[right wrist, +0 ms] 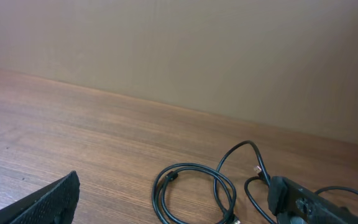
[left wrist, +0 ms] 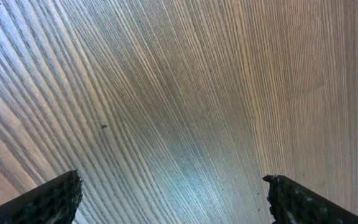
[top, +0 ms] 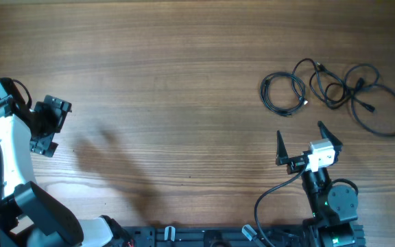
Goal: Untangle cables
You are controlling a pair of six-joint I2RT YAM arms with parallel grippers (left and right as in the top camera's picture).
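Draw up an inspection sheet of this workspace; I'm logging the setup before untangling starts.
Surface: wooden table, no marks or spills seen.
Job's things: thin black cords, a small coil and larger loose loops overlapping, on the right side.
Clutter: nothing seen.
Grippers: left gripper open, over bare wood, far from the cords; right gripper open, empty, just short of the cords.
Cables: thick arm wire loops beside the right arm's base, apart from the cords.
Surroundings: plain wall behind the table.

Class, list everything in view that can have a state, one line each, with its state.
cables: tangled, lying loose, not gripped
left hand: open, empty
right hand: open, empty, short of the cables
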